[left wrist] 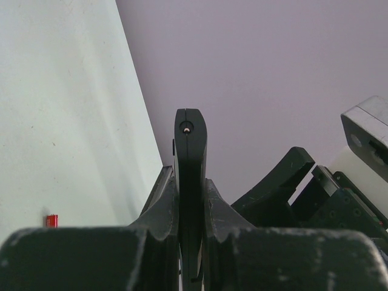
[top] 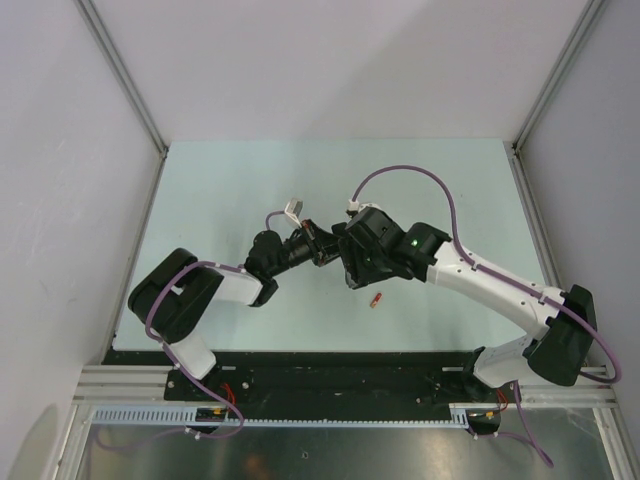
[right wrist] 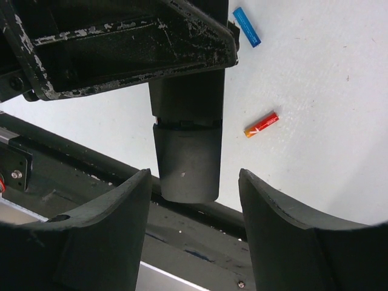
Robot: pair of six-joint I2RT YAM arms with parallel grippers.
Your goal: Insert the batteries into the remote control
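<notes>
My left fingers [left wrist: 191, 197] are shut narrow on the remote control [left wrist: 190, 145]. They clamp it edge-on above the bench [top: 220, 200], and its long axis runs across them toward the front of the bench. My right fingers [right wrist: 194, 180] stand wide and hold nothing. They sit on either side of the remote's free end, with a clear gap on one side.

Both batteries lie loose on the bench, so nothing is loaded yet. The red-orange battery [right wrist: 261, 125] lies just on the near side of my right fingers and a little to the right, slanted across the bench. The blue battery [right wrist: 247, 26] lies apart from it, close by my left fingers' body, and I cannot find it from above.

I judge my right arm nearer and free. It would drop to the red-orange one and turn its fingers to close across the slant.
</notes>
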